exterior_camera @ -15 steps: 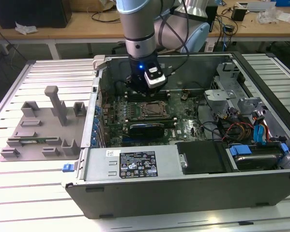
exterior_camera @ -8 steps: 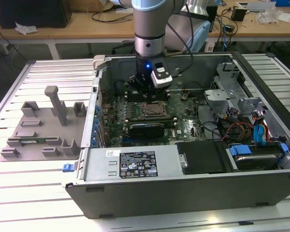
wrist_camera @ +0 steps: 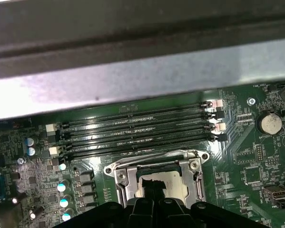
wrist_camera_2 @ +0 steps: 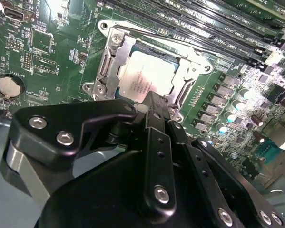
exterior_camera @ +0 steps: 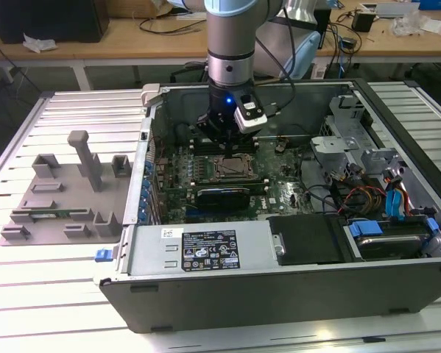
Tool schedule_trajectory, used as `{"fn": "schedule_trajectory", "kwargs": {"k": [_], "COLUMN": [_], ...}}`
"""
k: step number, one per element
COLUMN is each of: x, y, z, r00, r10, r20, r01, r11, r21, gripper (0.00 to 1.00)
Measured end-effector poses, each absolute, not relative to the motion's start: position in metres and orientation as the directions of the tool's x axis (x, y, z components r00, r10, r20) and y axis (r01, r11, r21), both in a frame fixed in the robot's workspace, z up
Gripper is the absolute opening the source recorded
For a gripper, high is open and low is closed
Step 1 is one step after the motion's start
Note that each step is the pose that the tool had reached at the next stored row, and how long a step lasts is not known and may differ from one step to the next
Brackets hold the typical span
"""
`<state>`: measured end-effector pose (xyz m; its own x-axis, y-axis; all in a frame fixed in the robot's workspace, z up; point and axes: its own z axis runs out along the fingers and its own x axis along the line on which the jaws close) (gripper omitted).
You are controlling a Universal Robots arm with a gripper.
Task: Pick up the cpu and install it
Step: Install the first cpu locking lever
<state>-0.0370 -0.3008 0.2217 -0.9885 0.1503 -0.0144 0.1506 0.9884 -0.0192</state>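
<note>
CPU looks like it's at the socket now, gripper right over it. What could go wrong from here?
1. The cpu lies in the socket with the gripper at its edge; a sideways drag might shift it or harm the contacts beneath.
2. The socket's metal frame stands close around the chip, so the fingertips could snag on it.
3. The memory slots sit just beyond the socket, leaving the arm little room there.

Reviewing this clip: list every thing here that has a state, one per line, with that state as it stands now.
cpu: lying flat inside the socket, metal top up.
socket frame: open, not clamped over the chip.
gripper: fingers together, tips right at the chip's edge.
computer case: lying on its side, side panel off.
memory slots: no modules in them.
grey fixture tray: beside the case, at the exterior view's left.
</note>
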Motion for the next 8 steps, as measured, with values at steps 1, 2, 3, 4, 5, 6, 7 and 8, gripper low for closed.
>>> {"fn": "schedule_trajectory", "kwargs": {"k": [1, 2, 3, 4, 5, 6, 7, 8], "x": [-0.037, -0.037, -0.036, -0.035, -0.031, -0.030, -0.028, -0.026], "y": [-0.301, -0.301, -0.301, -0.301, -0.301, -0.301, -0.301, -0.301], "z": [0.222, 0.222, 0.222, 0.222, 0.222, 0.222, 0.222, 0.222], "r00": [-0.989, -0.989, -0.989, -0.989, -0.990, -0.991, -0.992, -0.993], "r10": [0.150, 0.150, 0.149, 0.148, 0.140, 0.134, 0.128, 0.117], "r20": [-0.014, -0.014, -0.014, -0.014, -0.014, -0.014, -0.014, -0.014], "r01": [0.150, 0.150, 0.150, 0.148, 0.141, 0.134, 0.128, 0.117], "r11": [0.988, 0.988, 0.989, 0.989, 0.990, 0.991, 0.992, 0.993], "r21": [-0.019, -0.019, -0.019, -0.019, -0.019, -0.019, -0.019, -0.019], "gripper": [0.11, 0.11, 0.11, 0.11, 0.11, 0.11, 0.11, 0.11]}}
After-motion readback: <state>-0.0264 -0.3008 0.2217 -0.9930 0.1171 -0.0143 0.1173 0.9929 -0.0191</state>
